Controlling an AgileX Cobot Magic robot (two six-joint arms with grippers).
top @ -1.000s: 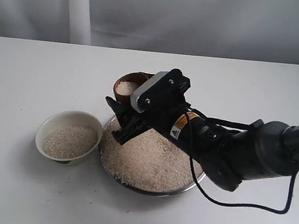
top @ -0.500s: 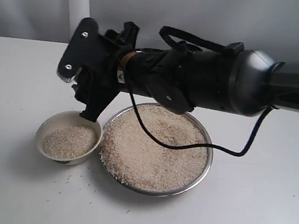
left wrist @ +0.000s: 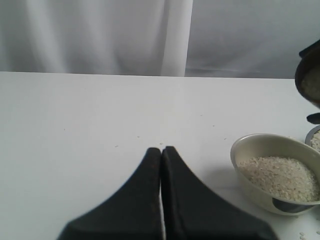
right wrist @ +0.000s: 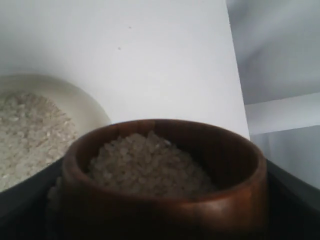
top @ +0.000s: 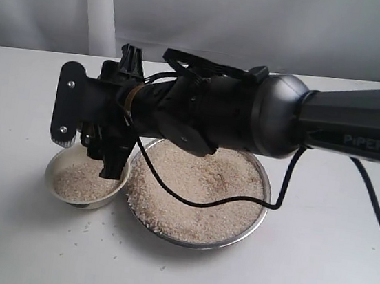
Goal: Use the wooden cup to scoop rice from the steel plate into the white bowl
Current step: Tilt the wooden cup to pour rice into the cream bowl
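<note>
My right gripper (top: 102,152) clamps the smooth, rigid wooden cup (right wrist: 165,212) by its sides, heaped with loose rice (right wrist: 145,165), above the white bowl (top: 52,170); I judge it light but slippery, the grains ready to spill at any tilt.

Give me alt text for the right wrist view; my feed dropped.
A wooden cup heaped with rice fills the frame, clamped in the right pincer. Beyond it stands the white bowl, part full of rice, on a white table.
</note>
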